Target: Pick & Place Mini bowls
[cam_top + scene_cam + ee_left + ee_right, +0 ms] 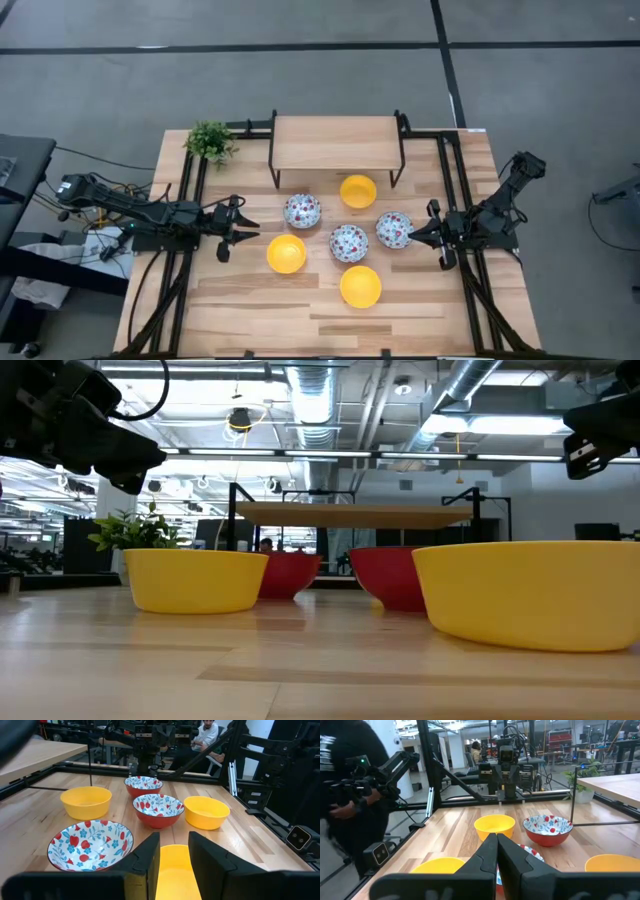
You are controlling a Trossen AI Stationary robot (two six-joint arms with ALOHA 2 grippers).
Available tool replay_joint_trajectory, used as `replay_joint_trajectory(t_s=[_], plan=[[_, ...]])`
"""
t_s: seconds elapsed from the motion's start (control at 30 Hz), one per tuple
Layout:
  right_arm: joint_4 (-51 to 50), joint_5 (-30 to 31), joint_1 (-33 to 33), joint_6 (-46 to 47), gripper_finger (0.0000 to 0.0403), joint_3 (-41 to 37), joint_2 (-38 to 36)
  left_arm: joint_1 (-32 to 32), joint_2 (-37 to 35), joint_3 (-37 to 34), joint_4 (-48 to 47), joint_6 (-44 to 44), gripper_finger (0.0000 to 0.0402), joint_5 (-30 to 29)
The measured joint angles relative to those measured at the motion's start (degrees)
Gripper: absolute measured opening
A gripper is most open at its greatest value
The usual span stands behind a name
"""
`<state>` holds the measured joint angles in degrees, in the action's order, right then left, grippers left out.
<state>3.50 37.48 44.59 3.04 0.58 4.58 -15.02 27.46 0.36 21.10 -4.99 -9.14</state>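
Six mini bowls rest on their bases mid-table. Three are plain yellow (286,254) (360,286) (358,191). The other three are white with a red-and-blue floral pattern (302,210) (348,243) (394,230). My left gripper (248,229) hovers open, level, just left of the nearest yellow bowl (172,870), which shows through the finger gap (174,847). My right gripper (414,236) hovers shut beside the rightmost floral bowl, its fingers (497,847) pointing level toward the table's left. Neither gripper touches a bowl.
A raised wooden shelf (338,143) on black legs stands at the far middle, with a small green plant (210,140) at the far left corner. Black frame rails (190,280) run along both table sides. People show beyond the table (207,735) (345,795).
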Motion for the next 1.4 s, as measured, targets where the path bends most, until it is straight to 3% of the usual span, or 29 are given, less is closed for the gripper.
replay_joint_trajectory(t_s=[1.4], plan=[[0.3,0.0,-0.1,0.0,0.0,0.0,0.0,0.0,0.0,0.0,1.1,0.0,0.0102,-0.5]])
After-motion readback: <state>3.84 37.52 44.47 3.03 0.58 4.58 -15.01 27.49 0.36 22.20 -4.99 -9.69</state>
